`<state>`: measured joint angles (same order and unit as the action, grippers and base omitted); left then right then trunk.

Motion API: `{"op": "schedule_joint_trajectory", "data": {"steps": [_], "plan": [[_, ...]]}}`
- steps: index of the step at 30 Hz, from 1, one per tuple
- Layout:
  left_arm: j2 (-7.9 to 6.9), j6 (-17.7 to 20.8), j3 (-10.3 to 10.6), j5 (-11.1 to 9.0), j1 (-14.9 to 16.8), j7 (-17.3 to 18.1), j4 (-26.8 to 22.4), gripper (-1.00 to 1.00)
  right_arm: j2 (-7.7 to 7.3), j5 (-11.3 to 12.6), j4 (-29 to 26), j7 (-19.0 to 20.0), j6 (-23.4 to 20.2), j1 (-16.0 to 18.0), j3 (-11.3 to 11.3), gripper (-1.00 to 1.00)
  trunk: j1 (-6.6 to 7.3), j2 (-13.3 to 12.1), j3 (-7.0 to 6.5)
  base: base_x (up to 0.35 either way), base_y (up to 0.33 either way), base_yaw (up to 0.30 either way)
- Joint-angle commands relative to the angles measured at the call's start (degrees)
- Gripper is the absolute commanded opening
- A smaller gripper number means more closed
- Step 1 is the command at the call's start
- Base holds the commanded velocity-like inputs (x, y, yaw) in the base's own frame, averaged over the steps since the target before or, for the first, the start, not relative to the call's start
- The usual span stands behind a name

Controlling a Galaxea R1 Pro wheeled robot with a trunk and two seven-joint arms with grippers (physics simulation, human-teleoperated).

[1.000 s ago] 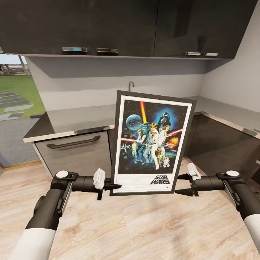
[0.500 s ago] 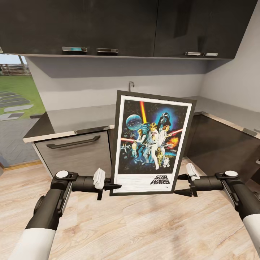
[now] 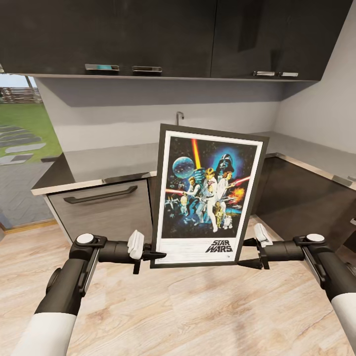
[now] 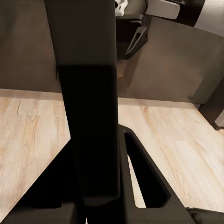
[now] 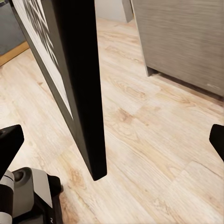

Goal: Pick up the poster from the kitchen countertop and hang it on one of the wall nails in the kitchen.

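Between the two arms, in front of the robot and above the wood floor (image 3: 188, 306), the poster (image 3: 207, 195) stands nearly upright, its printed face toward the head camera and its top leaning slightly to the right. The left hand (image 3: 151, 255) is clamped on the lower left corner of the black frame; in the left wrist view the frame edge (image 4: 88, 107) runs straight between the left hand's fingers (image 4: 144, 177), which press against it. The right hand (image 3: 248, 253) sits just beside the lower right corner of the poster with its fingers spread apart; in the head view the tips lie close to the frame edge, and contact cannot be confirmed. In the right wrist view the poster (image 5: 77, 79) appears edge-on with its bottom corner hanging free over the floor, and the two right fingertips (image 5: 9, 142) stand wide to either side of it, well clear of the frame. The poster is therefore carried by the left hand alone. Behind the poster the kitchen countertop, a glossy dark slab, runs along the light grey wall (image 3: 128, 116) and turns the corner at the right. A drawer front with a bar handle (image 3: 100, 195) sits below it, and dark upper cabinets (image 3: 148, 34) hang above. A tap (image 3: 179, 116) rises just behind the poster's top edge.
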<state>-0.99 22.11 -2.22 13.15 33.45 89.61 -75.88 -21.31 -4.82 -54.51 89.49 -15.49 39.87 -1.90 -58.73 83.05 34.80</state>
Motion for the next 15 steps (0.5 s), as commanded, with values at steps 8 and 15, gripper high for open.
{"op": "schedule_joint_trajectory", "data": {"steps": [8,15], "plan": [[0.02,0.5,-0.1,0.4,0.0,0.4,-0.1,-1.0,0.04,-0.4,-0.1,0.3,-0.6,0.0,-0.1,1.0,0.0,0.0,0.06,0.0,0.0,0.0],[0.02,0.5,-0.1,0.4,0.0,0.4,-0.1,-1.0,0.04,-0.4,-0.1,0.3,-0.6,0.0,-0.1,1.0,0.0,0.0,0.06,0.0,0.0,0.0]]}}
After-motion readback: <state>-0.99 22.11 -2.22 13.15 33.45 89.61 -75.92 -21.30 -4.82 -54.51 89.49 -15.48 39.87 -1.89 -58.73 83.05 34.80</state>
